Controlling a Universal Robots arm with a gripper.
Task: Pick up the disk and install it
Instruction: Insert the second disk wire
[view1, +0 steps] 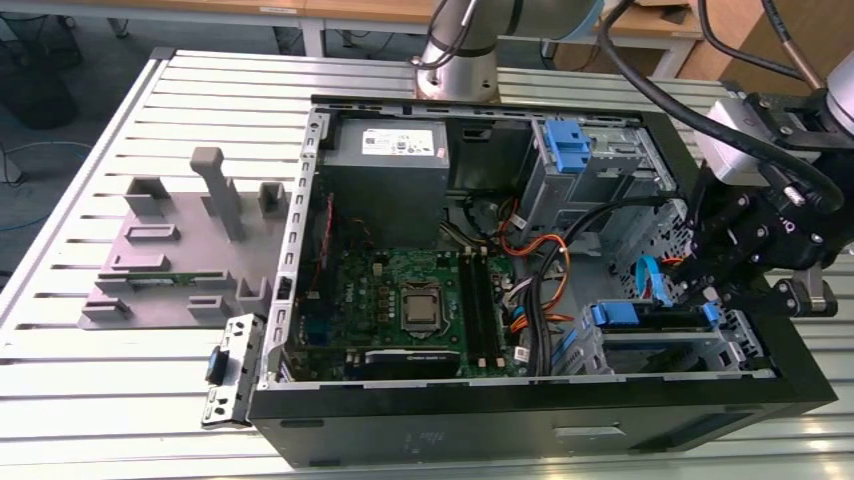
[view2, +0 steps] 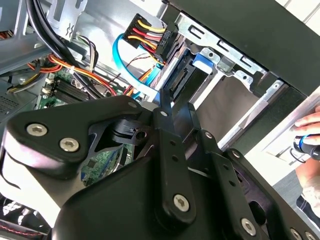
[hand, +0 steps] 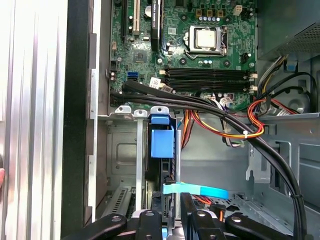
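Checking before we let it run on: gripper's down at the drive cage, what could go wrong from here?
1. The light-blue data cable lies right by the gripper and the disk; it could snag or get pinched.
2. The black cable bundle and orange wires cross just past the drive cage, so arm travel may drag them.
3. A person's hand is beside the case, possibly within the arm's sweep.
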